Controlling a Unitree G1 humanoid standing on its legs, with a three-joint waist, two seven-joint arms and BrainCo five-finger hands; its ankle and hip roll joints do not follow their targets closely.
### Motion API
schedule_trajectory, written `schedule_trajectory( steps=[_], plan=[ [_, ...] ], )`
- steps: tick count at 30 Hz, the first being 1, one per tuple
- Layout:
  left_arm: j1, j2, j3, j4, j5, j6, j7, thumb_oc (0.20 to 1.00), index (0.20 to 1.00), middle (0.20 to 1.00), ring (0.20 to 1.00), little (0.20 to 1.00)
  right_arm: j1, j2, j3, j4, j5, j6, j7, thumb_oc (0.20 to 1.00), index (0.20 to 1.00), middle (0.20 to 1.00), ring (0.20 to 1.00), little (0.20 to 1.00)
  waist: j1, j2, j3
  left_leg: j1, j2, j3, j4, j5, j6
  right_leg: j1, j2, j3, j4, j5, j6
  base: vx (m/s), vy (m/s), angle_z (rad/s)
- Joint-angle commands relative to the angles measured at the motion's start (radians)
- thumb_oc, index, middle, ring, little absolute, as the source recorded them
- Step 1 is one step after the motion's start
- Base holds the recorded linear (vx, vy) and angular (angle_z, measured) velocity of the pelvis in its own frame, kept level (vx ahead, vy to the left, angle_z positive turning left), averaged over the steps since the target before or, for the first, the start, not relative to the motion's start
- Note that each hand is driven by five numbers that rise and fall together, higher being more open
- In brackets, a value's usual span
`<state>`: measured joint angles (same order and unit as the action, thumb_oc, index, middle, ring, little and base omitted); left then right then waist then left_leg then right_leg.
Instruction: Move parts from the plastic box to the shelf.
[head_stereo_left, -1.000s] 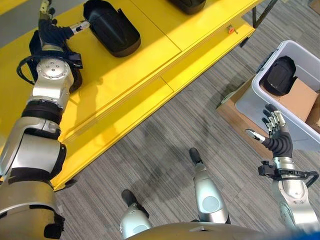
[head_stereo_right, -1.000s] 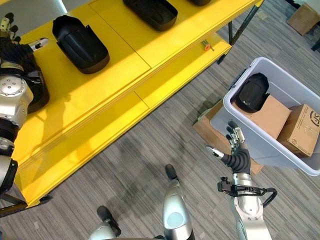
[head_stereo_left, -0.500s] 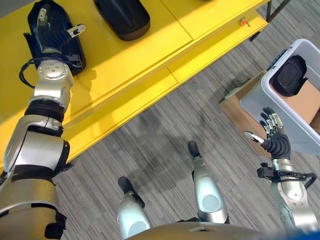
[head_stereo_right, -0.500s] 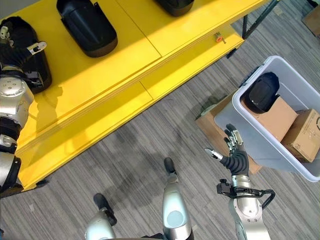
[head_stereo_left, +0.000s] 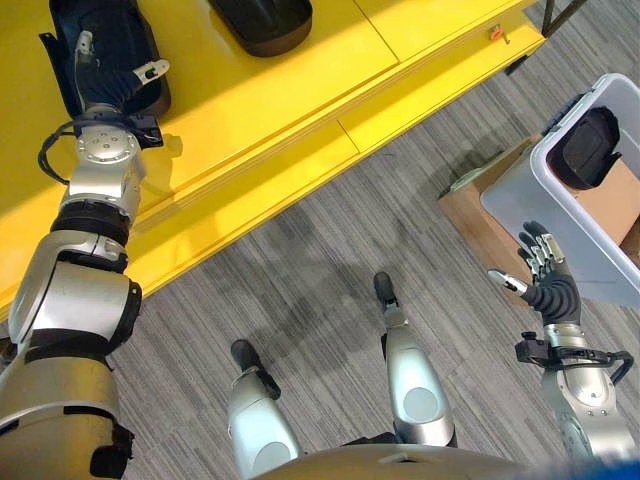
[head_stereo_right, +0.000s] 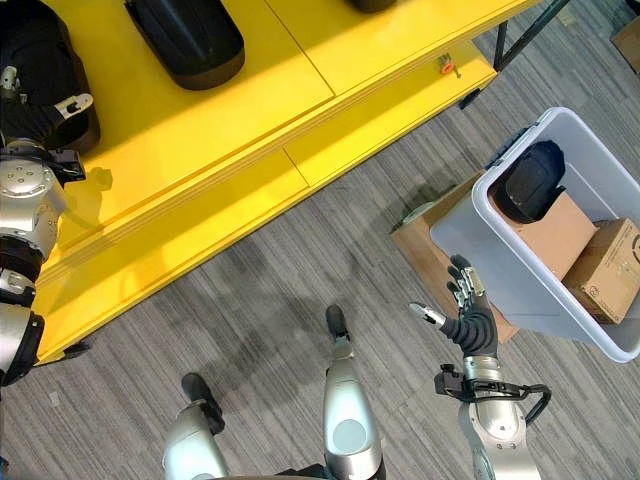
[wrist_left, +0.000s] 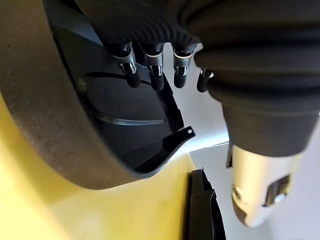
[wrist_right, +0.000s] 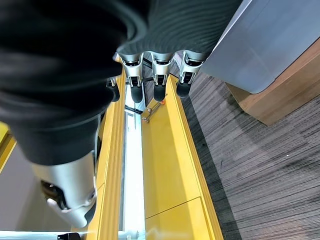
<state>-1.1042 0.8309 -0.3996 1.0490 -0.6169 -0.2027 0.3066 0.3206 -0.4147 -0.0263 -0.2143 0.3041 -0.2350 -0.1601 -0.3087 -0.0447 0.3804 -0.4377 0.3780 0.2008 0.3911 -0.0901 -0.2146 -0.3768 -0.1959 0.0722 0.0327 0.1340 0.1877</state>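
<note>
Fingers (wrist_left: 154, 70) of left hand (head_stereo_left: 105, 75) straight, spread over one black part (head_stereo_right: 40, 70) near left edge of yellow shelf (head_stereo_right: 250, 80), thumb held apart. Three more black parts: two cut off along shelf's far edge (head_stereo_right: 195, 40), one (head_stereo_right: 530, 180) in grey plastic box (head_stereo_right: 470, 235) beside two cardboard boxes (head_stereo_right: 605, 265). Right hand (head_stereo_right: 468, 315) raised beside box's near corner, fingers spread, holding nothing.
</note>
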Motion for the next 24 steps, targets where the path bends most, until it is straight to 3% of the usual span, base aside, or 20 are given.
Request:
schedule_trajectory(
  steps=[1,13,24],
  plan=[
    [-0.132,0.065,0.051,0.013,-0.013,-0.039,0.009,1.000,1.000,1.000,1.000,1.000,-0.032,-0.044,-0.066,-0.026,0.035,-0.052,-0.008,1.000,1.000,1.000,1.000,1.000,-0.009,-0.028,0.016,-0.025,-0.028,0.041,0.037,0.022,0.065,0.061,-0.077,-0.003,0.082,-0.128,0.022,-0.01,0.019,-0.04],
    [-0.127,0.001,0.156,0.049,-0.189,-0.054,0.038,1.000,1.000,1.000,1.000,1.000,-0.012,-0.052,-0.066,-0.022,0.025,-0.041,-0.021,1.000,1.000,1.000,1.000,1.000,-0.013,-0.048,0.008,-0.054,-0.019,0.039,0.060,0.006,0.068,0.040,-0.073,-0.001,0.081,-0.122,0.022,0.00,0.006,-0.03],
    [-0.119,-0.034,0.215,0.045,-0.250,-0.056,0.058,1.000,1.000,1.000,1.000,1.000,-0.013,-0.074,-0.065,-0.026,0.017,-0.029,-0.027,1.000,1.000,1.000,1.000,1.000,-0.010,-0.058,0.004,-0.063,-0.018,0.034,0.064,0.001,0.070,0.027,-0.064,0.007,0.085,-0.124,0.017,0.00,0.001,-0.03]
  ],
)
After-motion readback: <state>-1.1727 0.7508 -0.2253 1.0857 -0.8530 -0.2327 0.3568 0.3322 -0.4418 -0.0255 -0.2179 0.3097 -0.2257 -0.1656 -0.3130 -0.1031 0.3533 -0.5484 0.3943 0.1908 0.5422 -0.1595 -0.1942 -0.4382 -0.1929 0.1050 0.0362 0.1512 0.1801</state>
